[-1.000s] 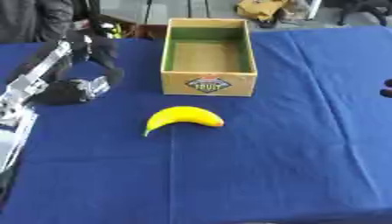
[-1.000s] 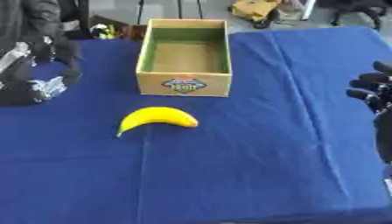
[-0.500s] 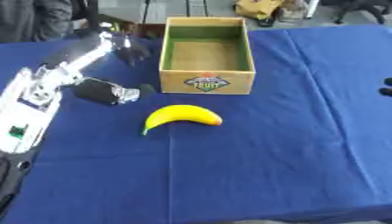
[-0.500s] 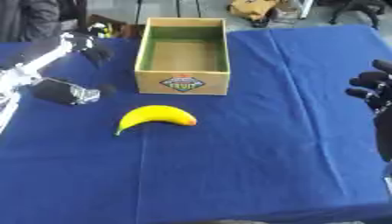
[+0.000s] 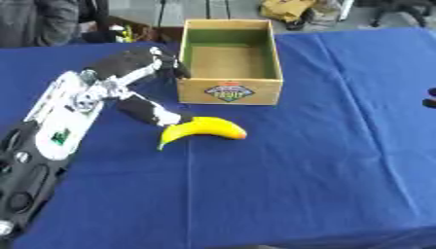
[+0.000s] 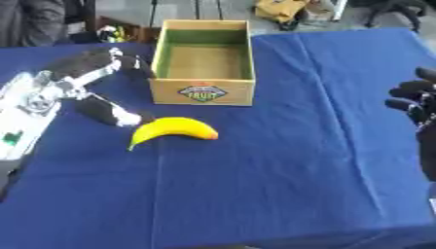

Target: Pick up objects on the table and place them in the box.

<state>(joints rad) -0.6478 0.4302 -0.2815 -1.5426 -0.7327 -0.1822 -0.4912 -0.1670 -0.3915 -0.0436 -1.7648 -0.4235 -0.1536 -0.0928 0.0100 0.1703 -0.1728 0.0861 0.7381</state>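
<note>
A yellow banana (image 5: 204,129) lies on the blue tablecloth, just in front of the box. The cardboard box (image 5: 228,91) stands upright at the back middle, open on top, with green inner walls, a fruit label on its front and nothing inside. My left hand (image 5: 152,110) reaches in from the left; its curved fingers reach toward the box's front left corner, and its thumb is at the banana's left end. My right hand (image 6: 415,97) rests open at the right edge, fingers up, well away from the banana.
The blue-covered table (image 5: 323,170) spreads wide in front and to the right. My left arm (image 5: 68,112) bends across the left side, its hand close to the box's left wall. Beyond the far edge are a dark-clothed person (image 5: 38,19) and a yellow bag (image 5: 285,9).
My left hand has swept right and forward from the table's left side to the banana's left end. Banana, box and right hand have stayed put.
</note>
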